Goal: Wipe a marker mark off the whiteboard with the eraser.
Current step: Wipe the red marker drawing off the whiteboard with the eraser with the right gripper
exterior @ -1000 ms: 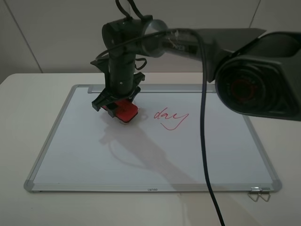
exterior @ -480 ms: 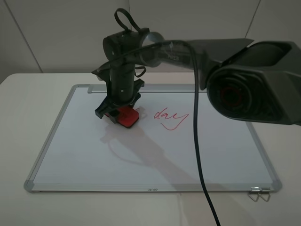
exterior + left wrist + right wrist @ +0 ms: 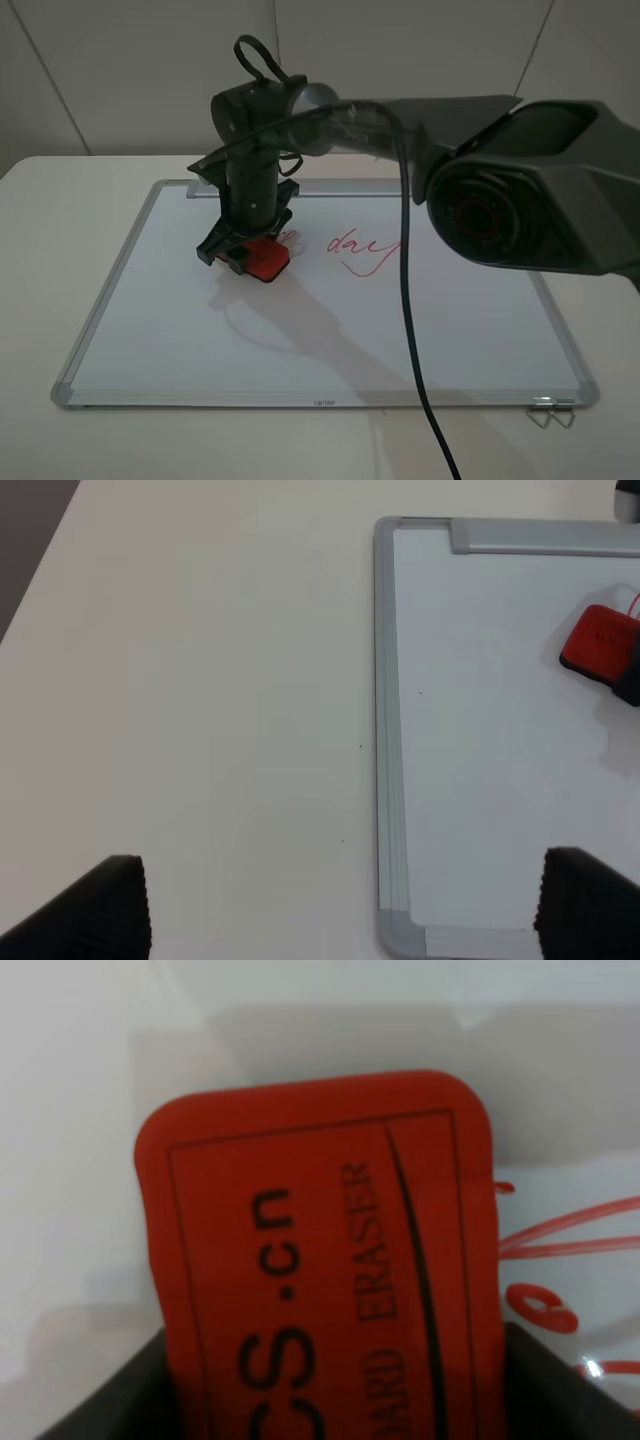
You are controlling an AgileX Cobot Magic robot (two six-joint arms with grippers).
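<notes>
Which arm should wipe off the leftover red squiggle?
Right. The right claw grips the eraser on the whiteboard, right beside the squiggle. The left claw is open and empty held up high, away from the board.

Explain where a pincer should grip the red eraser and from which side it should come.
Grip the eraser across its two long side walls, coming straight down from above, as the right pincer does. It is a low block lying flat on the whiteboard, printed face up, so those parallel sides probably give the surest clamp.
</notes>
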